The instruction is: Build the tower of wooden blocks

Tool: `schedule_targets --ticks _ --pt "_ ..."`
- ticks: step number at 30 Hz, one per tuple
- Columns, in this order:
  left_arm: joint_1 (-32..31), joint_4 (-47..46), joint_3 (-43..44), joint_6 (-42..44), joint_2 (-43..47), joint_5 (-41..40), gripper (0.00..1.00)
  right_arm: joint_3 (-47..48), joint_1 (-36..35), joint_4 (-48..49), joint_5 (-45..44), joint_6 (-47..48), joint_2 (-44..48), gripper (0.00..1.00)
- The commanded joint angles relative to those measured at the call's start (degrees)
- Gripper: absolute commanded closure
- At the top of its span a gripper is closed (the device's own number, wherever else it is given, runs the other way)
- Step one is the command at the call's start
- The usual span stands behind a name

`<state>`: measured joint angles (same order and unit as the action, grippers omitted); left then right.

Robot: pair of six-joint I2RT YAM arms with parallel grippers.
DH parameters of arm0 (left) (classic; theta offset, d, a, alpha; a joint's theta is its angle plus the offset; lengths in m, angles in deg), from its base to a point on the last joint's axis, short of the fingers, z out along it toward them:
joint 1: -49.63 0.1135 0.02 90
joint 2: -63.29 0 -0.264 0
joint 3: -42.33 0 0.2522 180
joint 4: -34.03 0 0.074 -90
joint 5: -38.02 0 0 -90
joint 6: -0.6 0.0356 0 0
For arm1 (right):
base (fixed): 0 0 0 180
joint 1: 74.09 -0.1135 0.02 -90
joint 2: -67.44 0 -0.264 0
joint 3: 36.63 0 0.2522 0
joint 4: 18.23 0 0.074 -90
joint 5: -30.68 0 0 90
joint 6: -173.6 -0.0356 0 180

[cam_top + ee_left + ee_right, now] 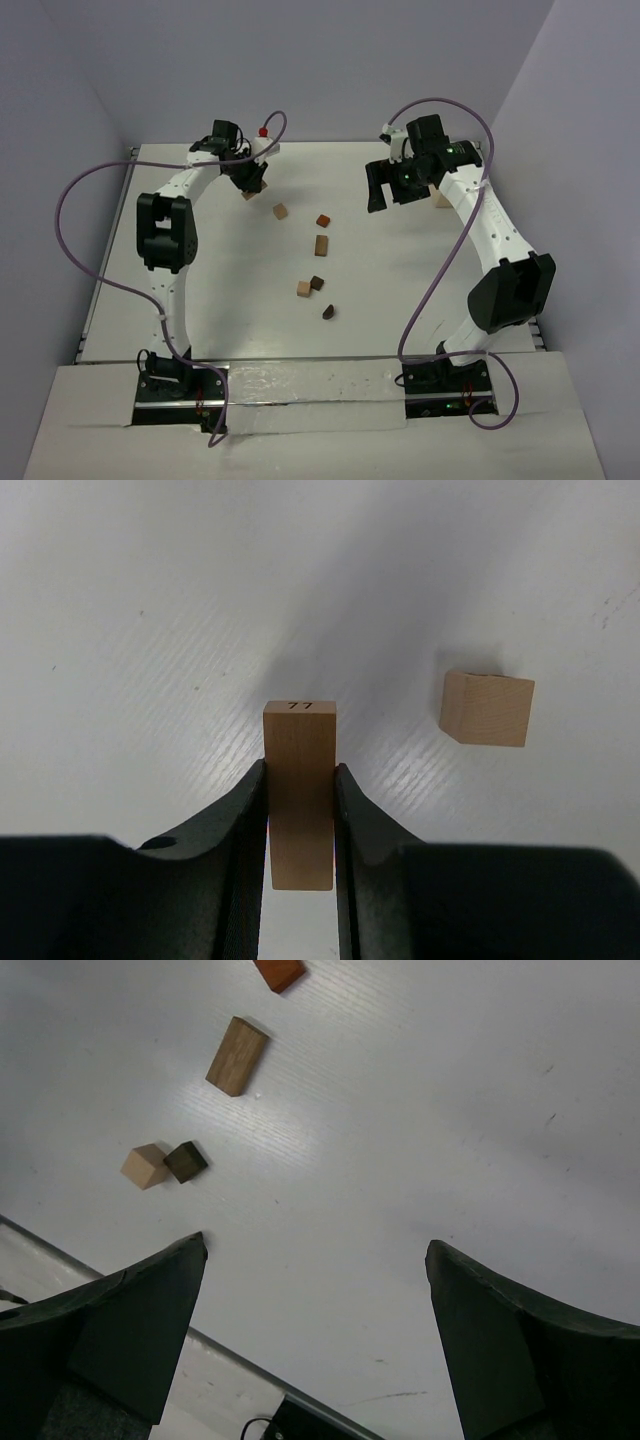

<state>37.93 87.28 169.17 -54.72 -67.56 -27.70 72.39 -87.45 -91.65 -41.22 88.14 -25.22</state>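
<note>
My left gripper (250, 183) is shut on a long light tan wooden block (299, 795) marked 77, held at the table's far left (249, 194). A tan cube (487, 708) lies just right of it (281, 211). No stack shows; the blocks lie loose. A red-brown block (323, 220), a long tan block (321, 245), a light tan cube (304, 289), a dark brown cube (317, 283) and another dark brown piece (328, 312) sit mid-table. My right gripper (388, 195) is open and empty (315, 1250), above bare table.
Another tan block (440, 197) lies by my right arm at the far right. The right wrist view shows the red-brown block (278, 972), long tan block (238, 1056), light tan cube (145, 1166) and dark cube (186, 1161). The table's metal edge (240, 1360) runs below.
</note>
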Motion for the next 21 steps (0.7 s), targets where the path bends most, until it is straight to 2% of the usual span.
schedule_targets --ticks 1,9,14,21 --pt "-1.0 -5.5 2.3 -0.3 -1.4 3.1 1.0 2.7 0.2 -0.4 0.5 0.5 -0.2 0.02" --pt "-5.7 -7.5 1.7 -1.0 -6.2 2.7 1.0 2.8 0.3 -0.5 0.3 0.5 -0.4 0.03" --pt "-9.6 -8.7 1.7 -0.5 -7.0 -0.6 1.0 3.3 0.4 -0.6 0.3 0.4 -0.5 0.03" --pt "-15.0 -5.7 0.0 5.2 -6.5 -0.7 1.0 3.1 1.1 -0.8 0.2 0.6 0.3 0.03"
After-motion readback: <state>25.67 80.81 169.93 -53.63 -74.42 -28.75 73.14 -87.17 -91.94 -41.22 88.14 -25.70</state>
